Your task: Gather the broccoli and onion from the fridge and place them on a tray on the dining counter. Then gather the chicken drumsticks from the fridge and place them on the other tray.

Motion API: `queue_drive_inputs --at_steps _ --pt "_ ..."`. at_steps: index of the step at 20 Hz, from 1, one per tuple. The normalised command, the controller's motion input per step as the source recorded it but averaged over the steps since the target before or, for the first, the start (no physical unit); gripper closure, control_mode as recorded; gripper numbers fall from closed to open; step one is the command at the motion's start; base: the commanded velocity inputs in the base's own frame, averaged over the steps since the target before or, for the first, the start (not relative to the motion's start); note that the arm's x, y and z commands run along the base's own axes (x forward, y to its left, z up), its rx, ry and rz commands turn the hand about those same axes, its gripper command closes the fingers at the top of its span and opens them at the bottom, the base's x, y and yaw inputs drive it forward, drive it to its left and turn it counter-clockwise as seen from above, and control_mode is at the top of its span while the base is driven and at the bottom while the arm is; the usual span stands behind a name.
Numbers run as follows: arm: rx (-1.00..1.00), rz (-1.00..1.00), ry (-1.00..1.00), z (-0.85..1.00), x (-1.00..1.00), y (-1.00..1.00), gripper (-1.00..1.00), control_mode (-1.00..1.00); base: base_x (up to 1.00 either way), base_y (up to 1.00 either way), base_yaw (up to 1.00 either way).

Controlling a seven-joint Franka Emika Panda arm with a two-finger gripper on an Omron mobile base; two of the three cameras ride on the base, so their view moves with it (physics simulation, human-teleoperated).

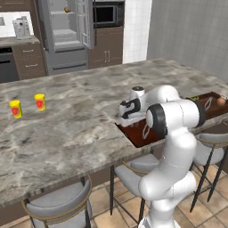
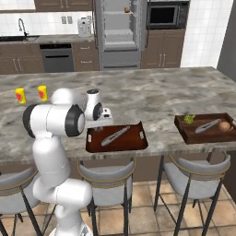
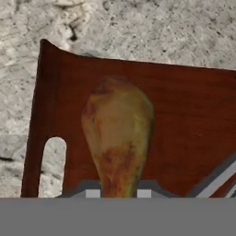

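I hold a drumstick (image 3: 117, 133) pinched in the fingers (image 3: 118, 193) over the near tray (image 2: 138, 138) on the table (image 2: 138, 92); next, lower and release.

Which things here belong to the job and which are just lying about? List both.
Job:
- drumstick in the tool, above the near tray
- far tray with broccoli and onion
- fridge, doors open, something small and orange on a shelf
- dining counter

Lying about:
- two yellow cups
- stools
- microwave
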Motion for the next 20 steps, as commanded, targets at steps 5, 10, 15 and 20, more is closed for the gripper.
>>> queue_drive_inputs --at_steps 5,10,15,20 --pt "0.0 -0.32 0.0 -0.23 -0.15 0.13 1.0 -1.0 0.0 0.0 0.0" --pt "-0.01 -0.57 0.0 -0.06 -0.46 0.02 1.0 -1.0 0.0 0.0 0.0" --pt "-0.03 -0.35 0.1 -0.04 0.21 -0.01 1.0 -1.0 0.0 0.0 0.0" --pt "0.0 -0.21 0.03 -0.17 0.3 0.0 1.0 -1.0 0.0 0.0 0.0"
